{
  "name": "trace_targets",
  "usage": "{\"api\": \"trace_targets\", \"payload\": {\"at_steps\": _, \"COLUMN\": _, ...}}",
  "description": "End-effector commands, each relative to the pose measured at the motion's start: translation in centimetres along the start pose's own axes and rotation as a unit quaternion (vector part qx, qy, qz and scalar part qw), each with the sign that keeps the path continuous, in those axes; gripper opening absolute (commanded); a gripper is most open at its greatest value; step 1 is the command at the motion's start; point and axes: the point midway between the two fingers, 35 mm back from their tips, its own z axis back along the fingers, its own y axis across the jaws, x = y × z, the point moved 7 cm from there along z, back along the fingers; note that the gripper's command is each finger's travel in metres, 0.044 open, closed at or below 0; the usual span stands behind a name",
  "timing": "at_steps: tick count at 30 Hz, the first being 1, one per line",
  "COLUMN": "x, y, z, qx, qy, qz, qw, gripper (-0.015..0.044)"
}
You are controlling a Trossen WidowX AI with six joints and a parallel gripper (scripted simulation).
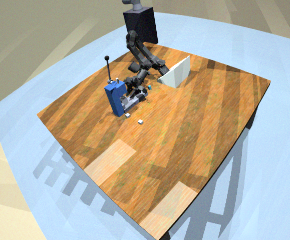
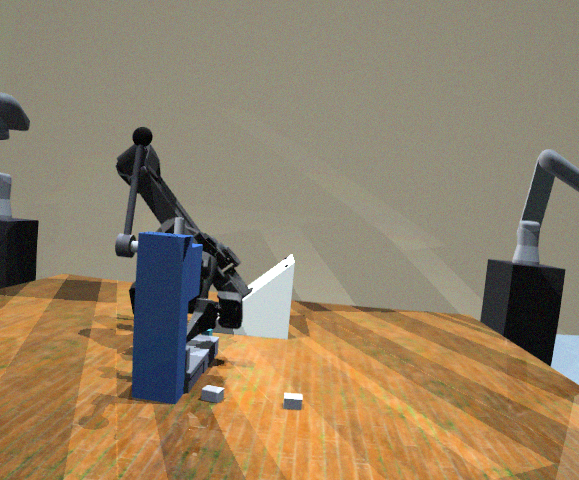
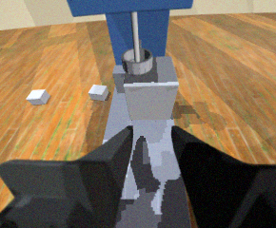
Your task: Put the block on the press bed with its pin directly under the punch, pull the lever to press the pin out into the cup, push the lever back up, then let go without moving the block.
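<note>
The blue press [image 1: 115, 100] [image 2: 157, 320] [image 3: 138, 6] stands upright on the table. Its lever [image 1: 108, 68] [image 2: 132, 193] is up. The grey block [image 3: 151, 102] [image 1: 123, 99] stands on the press bed [image 3: 116, 124] [image 1: 133, 103] [image 2: 196, 359], near the blue column. The thin punch rod [image 3: 135, 33] comes down behind the block's front edge, with a round grey collar [image 3: 137, 66] around its lower part. The pin and its exact alignment are hidden. My gripper [image 3: 151, 130] is partly open and empty, its fingertips just in front of the block, low over the bed. I cannot identify the cup.
Two small white blocks [image 1: 127, 115] [image 1: 140, 121] [image 2: 212, 393] [image 2: 293, 401] [image 3: 99, 92] [image 3: 38, 97] lie beside the press. A small teal block [image 1: 150, 87] lies beyond the bed's outer end. A white wedge-shaped panel [image 1: 182, 73] [image 2: 271, 312] stands near the arm.
</note>
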Motion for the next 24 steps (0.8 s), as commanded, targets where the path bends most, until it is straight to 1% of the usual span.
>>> {"api": "trace_targets", "payload": {"at_steps": 1, "x": -0.19, "y": 0.05, "z": 0.02, "qx": 0.002, "qy": 0.001, "qz": 0.003, "qw": 1.0, "gripper": 0.0266}}
{"api": "trace_targets", "payload": {"at_steps": 2, "x": -0.19, "y": 0.05, "z": 0.02, "qx": 0.002, "qy": 0.001, "qz": 0.003, "qw": 1.0, "gripper": 0.0292}}
{"api": "trace_targets", "payload": {"at_steps": 3, "x": -0.19, "y": 0.05, "z": 0.02, "qx": 0.002, "qy": 0.001, "qz": 0.003, "qw": 1.0, "gripper": 0.03}}
{"api": "trace_targets", "payload": {"at_steps": 24, "x": -0.16, "y": 0.03, "z": 0.0, "qx": 0.001, "qy": 0.002, "qz": 0.001, "qw": 1.0, "gripper": 0.03}}
